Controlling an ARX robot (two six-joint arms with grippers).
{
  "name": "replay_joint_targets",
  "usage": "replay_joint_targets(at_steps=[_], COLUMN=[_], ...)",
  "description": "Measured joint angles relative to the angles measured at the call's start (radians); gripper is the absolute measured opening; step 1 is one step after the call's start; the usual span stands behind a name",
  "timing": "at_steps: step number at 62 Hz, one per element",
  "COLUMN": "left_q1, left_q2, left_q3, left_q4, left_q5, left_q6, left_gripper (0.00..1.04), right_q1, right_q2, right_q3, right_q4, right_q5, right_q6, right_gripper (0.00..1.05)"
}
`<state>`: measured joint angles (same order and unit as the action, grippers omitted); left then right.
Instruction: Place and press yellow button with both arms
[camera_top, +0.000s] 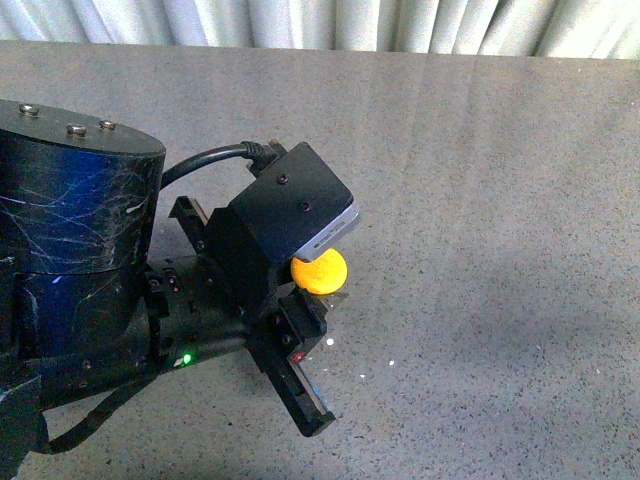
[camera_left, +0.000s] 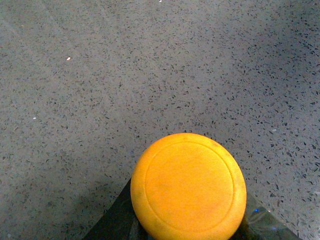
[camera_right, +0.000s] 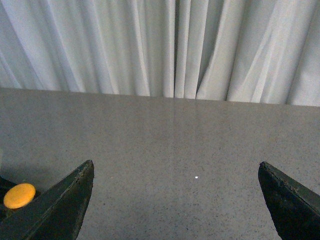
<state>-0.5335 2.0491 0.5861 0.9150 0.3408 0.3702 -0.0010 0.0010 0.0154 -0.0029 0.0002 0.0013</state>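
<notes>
The yellow button (camera_top: 320, 271) is held just above the grey speckled table, and my left gripper (camera_top: 322, 292) is shut on it beneath the arm's black camera box (camera_top: 303, 214). In the left wrist view the domed yellow cap (camera_left: 188, 186) fills the lower middle. It hides the neck and base, with a dark finger (camera_left: 111, 224) and a blue-tipped finger (camera_left: 261, 219) on either side. My right gripper (camera_right: 177, 200) is open over bare table, its dark fingers (camera_right: 62, 205) wide apart. The yellow button (camera_right: 19, 195) shows small at that view's edge. The right arm is outside the front view.
The grey speckled table (camera_top: 480, 200) stretches away to a white curtain (camera_top: 300, 20) along its far edge. A black cable (camera_top: 205, 160) loops from the left arm's bulky cylinder (camera_top: 70, 230). The curtain (camera_right: 175, 45) also fills the upper half of the right wrist view.
</notes>
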Motion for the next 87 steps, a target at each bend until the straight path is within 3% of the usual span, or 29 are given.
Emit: replay_joint_targets(at_steps=[36, 87], left_q1=[0.034, 0.04], left_q2=[0.044, 0.069], left_q3=[0.116, 0.145], left_q4=[-0.083, -0.08], left_q5=[0.024, 0.037], left_q6=[-0.001, -0.045], left_gripper=[0.25, 0.25], right_q1=[0.0, 0.0], right_q2=[0.0, 0.0], right_q3=[0.0, 0.0], right_q4=[0.0, 0.0], right_q5=[0.0, 0.0], right_q6=[0.0, 0.0], right_gripper=[0.96, 0.96])
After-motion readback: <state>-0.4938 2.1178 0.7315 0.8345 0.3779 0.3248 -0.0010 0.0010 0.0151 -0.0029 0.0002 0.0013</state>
